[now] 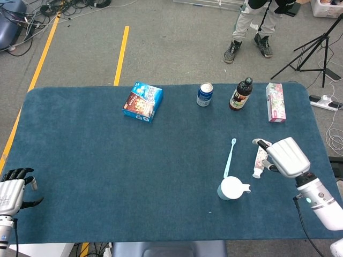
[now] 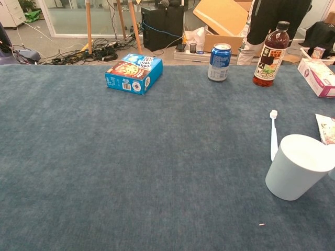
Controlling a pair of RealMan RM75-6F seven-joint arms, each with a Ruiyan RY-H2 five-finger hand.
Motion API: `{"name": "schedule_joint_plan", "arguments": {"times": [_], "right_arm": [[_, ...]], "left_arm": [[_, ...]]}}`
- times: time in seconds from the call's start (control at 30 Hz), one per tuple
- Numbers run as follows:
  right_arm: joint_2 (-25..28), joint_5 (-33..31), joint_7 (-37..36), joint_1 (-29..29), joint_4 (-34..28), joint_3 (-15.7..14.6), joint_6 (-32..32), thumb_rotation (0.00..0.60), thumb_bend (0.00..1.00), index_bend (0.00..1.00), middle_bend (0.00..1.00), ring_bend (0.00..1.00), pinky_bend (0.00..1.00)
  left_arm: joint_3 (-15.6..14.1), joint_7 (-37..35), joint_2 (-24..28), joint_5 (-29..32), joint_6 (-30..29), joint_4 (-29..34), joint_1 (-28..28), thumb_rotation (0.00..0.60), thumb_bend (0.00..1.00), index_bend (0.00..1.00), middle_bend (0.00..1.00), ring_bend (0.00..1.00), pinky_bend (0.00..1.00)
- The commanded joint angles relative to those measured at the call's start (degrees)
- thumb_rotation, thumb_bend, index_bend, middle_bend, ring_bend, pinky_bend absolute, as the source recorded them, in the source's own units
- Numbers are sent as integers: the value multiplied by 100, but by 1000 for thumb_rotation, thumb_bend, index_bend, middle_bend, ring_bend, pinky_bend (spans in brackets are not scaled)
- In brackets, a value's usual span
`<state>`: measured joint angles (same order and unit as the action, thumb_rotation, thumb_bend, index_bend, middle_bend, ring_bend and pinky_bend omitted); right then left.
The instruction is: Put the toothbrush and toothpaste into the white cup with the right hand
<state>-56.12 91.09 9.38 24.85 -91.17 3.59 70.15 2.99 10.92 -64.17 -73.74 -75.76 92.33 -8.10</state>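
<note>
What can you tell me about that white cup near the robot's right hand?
The white cup is plain, smooth, plastic-looking and tapers toward its base. It stands upright on the blue table cover, mouth open; nothing shows inside it. The light blue toothbrush lies just beyond it, handle end at its rim. The right hand is off to its side, not touching it.
</note>
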Motion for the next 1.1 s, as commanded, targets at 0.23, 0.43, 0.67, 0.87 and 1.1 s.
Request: {"name": "schedule_joint_plan", "arguments": {"times": [0.23, 0.43, 0.67, 0.87, 1.1], "right_arm": [[-378, -182, -137, 252, 644, 30, -501, 600, 144, 347, 961, 1000, 1000], [-698, -78, -191, 374, 1162, -95, -746, 600, 144, 348, 941, 988, 1000], [-1104, -15, -383, 511, 1711, -226, -1031, 600, 144, 347, 919, 963, 1000], [-1413, 167, -483, 660, 2134, -323, -1130, 600, 145, 362, 833, 894, 993], [-1773, 438, -775, 835, 2676, -438, -1109, 600, 143, 373, 650, 738, 861]], "left_arm": [[-3, -26, 10, -6, 2, -1, 0, 600, 0, 584, 247, 181, 162], [-6, 7, -7, 8, 12, -8, -6, 600, 0, 584, 247, 181, 166], [-6, 30, -26, 52, 62, -24, -23, 600, 0, 584, 247, 181, 170], [-11, 50, -33, 56, 66, -25, -27, 600, 0, 584, 247, 182, 174], [-1, 57, -37, 82, 63, -31, -28, 600, 0, 584, 247, 182, 180]]}}
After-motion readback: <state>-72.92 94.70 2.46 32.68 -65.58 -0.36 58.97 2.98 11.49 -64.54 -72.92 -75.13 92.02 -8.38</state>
